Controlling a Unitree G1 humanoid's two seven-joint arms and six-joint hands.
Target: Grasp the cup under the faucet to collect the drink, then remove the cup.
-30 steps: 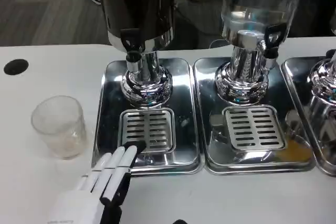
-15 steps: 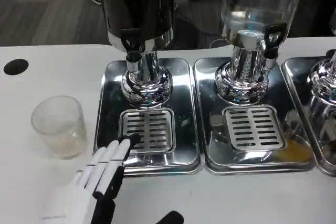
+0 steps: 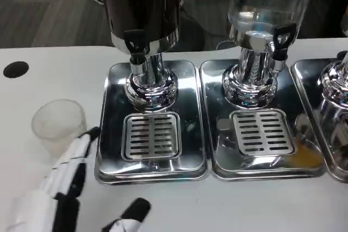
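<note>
An empty clear plastic cup stands upright on the white table, to the left of the steel tray. It is not under the dark dispenser's black faucet. My left hand comes up from the bottom left with its fingers stretched out. Their black tips reach the cup's lower right side and cover part of it. The thumb is spread well to the right, and nothing is held. I cannot tell whether the fingers touch the cup.
The dark drink dispenser stands on the left tray above a slotted drip grate. A clear dispenser with its own tray and grate is to the right, a third at the right edge. A black hole marks the table's far left.
My left hand has swung left, from the front edge of the tray's grate to the cup's right side, and more of its thumb has come into view. The cup has not moved.
</note>
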